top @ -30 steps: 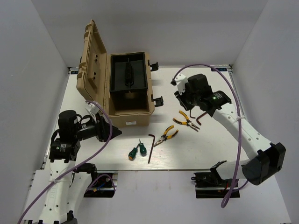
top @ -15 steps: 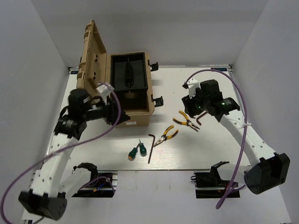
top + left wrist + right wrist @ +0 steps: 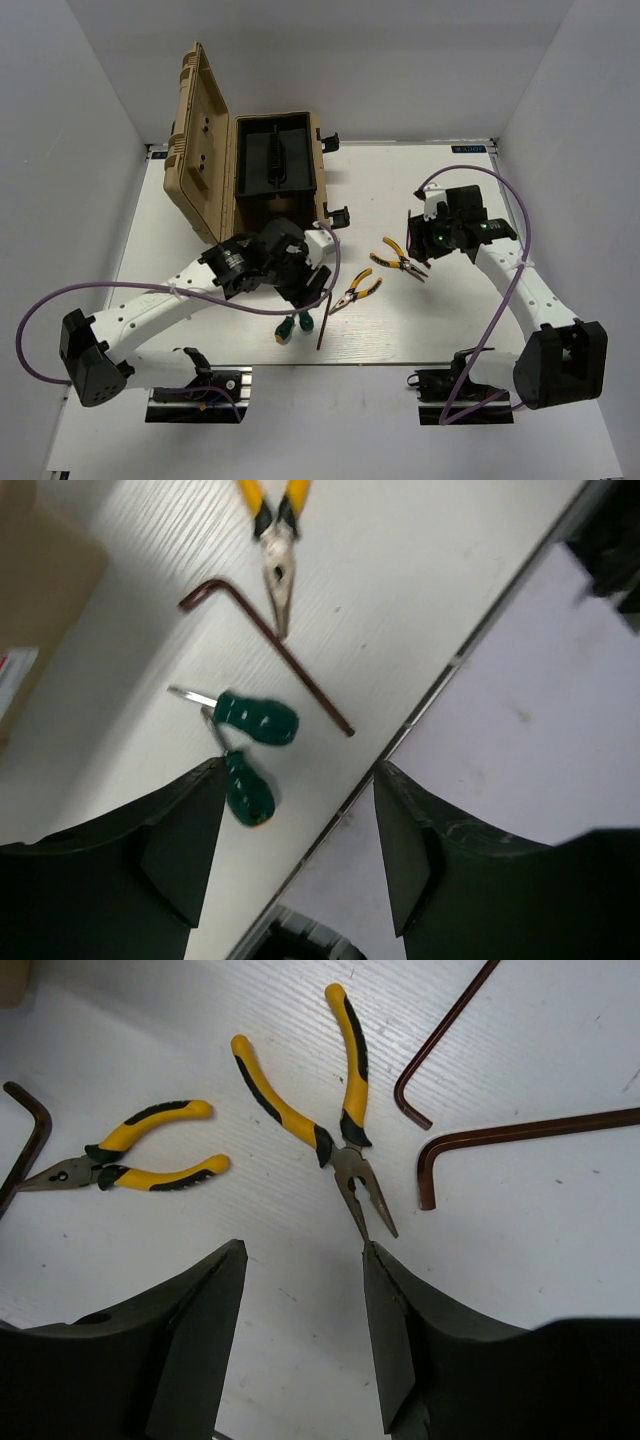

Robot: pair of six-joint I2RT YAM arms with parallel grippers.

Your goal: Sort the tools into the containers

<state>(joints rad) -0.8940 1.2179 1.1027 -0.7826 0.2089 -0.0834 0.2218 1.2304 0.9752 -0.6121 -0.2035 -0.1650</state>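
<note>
The left gripper (image 3: pixel 305 290) has swung from beside the toolbox (image 3: pixel 205 170) to above the two screwdrivers (image 3: pixel 258 718). Its jaws stand wide apart and hold nothing. The right gripper (image 3: pixel 425 240) has come nearer to one pliers (image 3: pixel 310 1120), also well open and empty. The other pliers (image 3: pixel 130 1160) lie to the side, and two hex keys (image 3: pixel 520 1140) lie just beside the first. The toolbox stands open, lid upright, with a black tray (image 3: pixel 275 165) inside. All tools seen lie on the table (image 3: pixel 400 180).
</note>
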